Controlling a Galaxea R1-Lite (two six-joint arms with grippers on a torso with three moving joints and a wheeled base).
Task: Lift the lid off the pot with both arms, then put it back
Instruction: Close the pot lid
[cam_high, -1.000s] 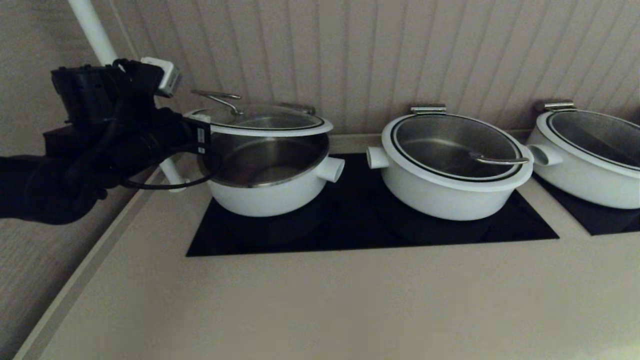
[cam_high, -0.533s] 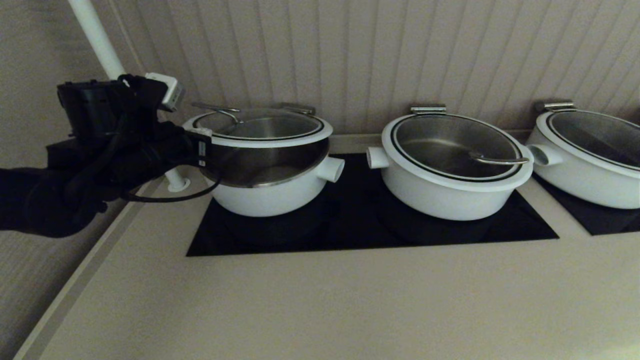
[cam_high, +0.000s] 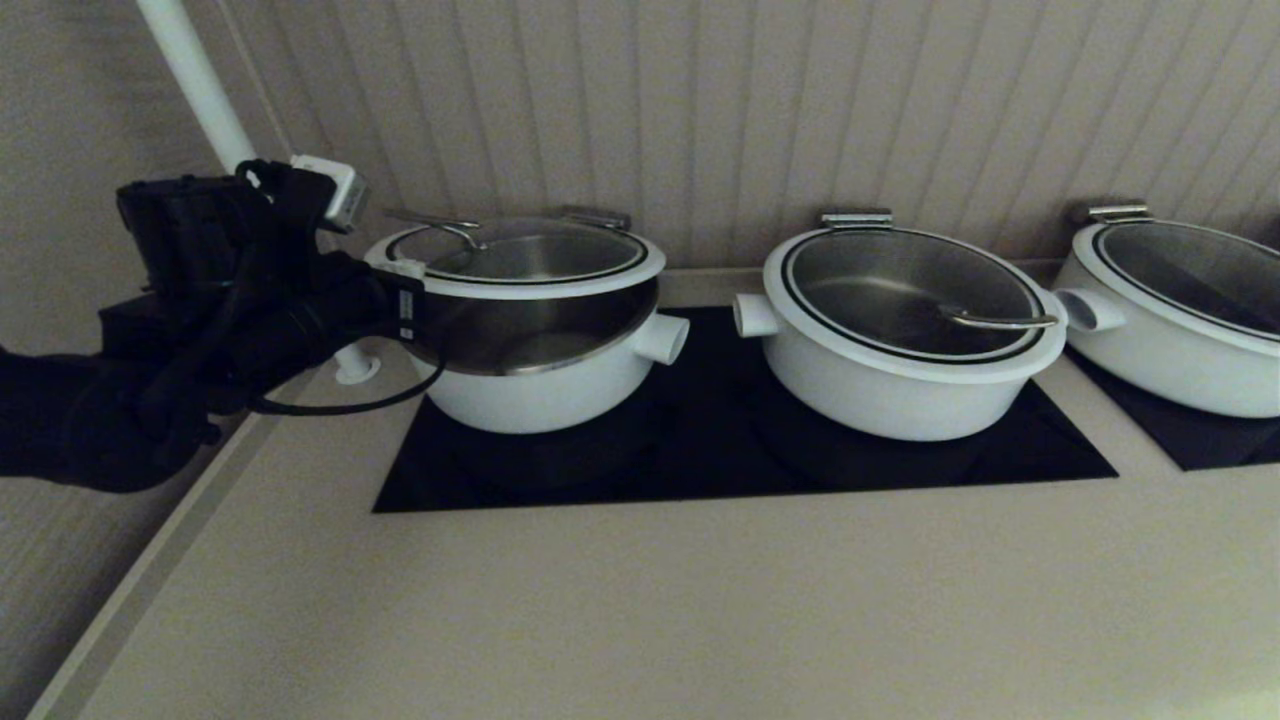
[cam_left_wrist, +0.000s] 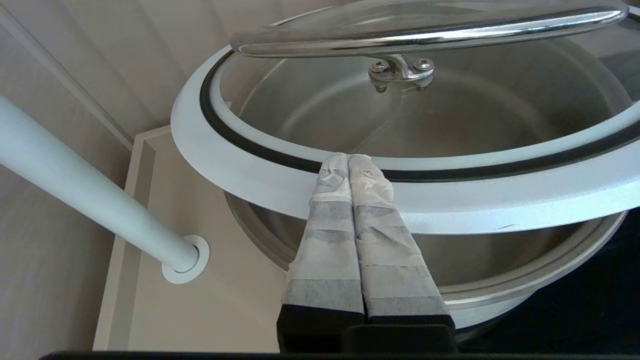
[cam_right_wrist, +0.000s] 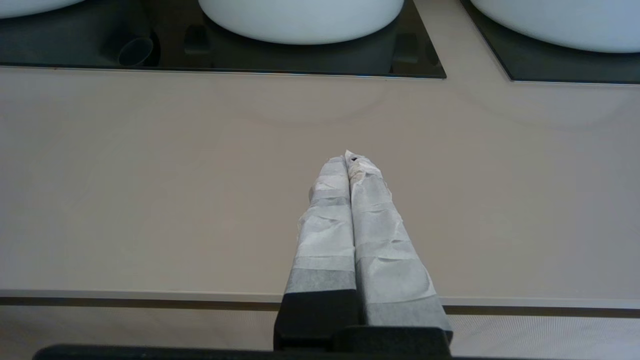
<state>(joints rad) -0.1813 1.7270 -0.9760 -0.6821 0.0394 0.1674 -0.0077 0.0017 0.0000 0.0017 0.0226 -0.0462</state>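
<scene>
The white pot (cam_high: 540, 390) stands at the left of the black cooktop (cam_high: 700, 470). Its glass lid (cam_high: 520, 255) with a white rim and a metal handle (cam_high: 440, 222) hangs raised above the pot, with a gap showing the steel inside. My left gripper (cam_high: 400, 275) is at the lid's left edge. In the left wrist view the gripper (cam_left_wrist: 348, 157) is shut, its taped fingers lying side by side across the top of the lid's rim (cam_left_wrist: 475, 200). My right gripper (cam_right_wrist: 348, 159) is shut and empty over the counter near its front edge, out of the head view.
Two more white pots with lids on stand to the right, the middle one (cam_high: 900, 370) and the far right one (cam_high: 1170, 340). A white pipe (cam_high: 200, 90) rises from the counter just left of the pot. The counter's raised left edge (cam_high: 150, 580) runs beside my left arm.
The lid has come down closer to the pot, and my left gripper has moved down with it. The right arm shows no earlier view.
</scene>
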